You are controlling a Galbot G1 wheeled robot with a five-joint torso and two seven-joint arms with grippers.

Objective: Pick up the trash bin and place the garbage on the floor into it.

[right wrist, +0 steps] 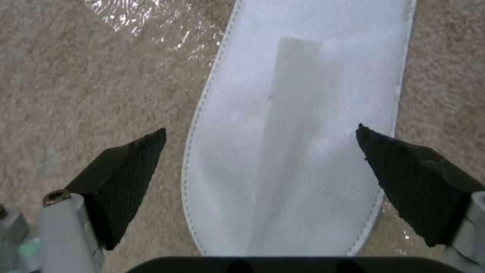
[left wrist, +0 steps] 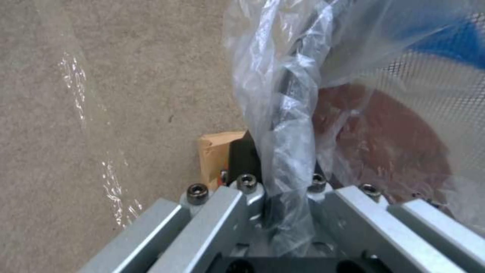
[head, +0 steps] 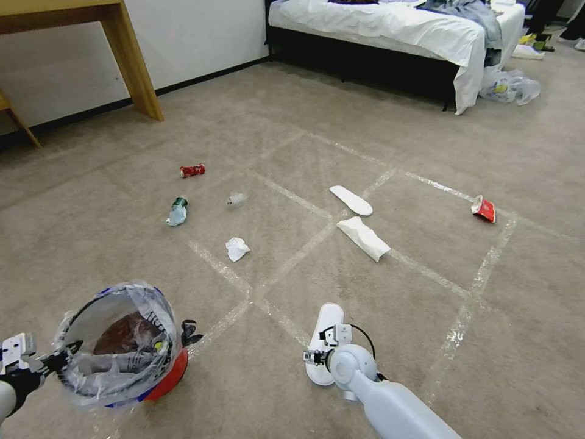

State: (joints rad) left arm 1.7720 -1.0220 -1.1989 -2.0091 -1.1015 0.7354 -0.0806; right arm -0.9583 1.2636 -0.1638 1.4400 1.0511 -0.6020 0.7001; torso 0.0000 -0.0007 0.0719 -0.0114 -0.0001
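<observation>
The red trash bin [head: 173, 375] with its crinkled clear liner is tilted at lower left, mouth toward me. My left gripper [head: 61, 361] is shut on its rim; the bag-wrapped rim [left wrist: 283, 151] runs between the fingers. My right gripper [head: 317, 356] hangs open just above a white slipper [head: 326, 323], its fingertips [right wrist: 146, 151] straddling the slipper [right wrist: 298, 151] without touching it. On the floor [head: 396, 305] farther off lie a second slipper [head: 351, 200], a white wrapper [head: 364, 238], a tissue [head: 236, 249], a bluish bottle [head: 177, 213], a red can [head: 192, 171] and a red wrapper [head: 484, 209].
A wooden desk leg [head: 137, 61] stands at the back left and a bed [head: 390, 30] with white sheets at the back. A knotted white plastic bag [head: 512, 85] lies by the bed's corner. Tape lines [head: 292, 256] cross the carpet.
</observation>
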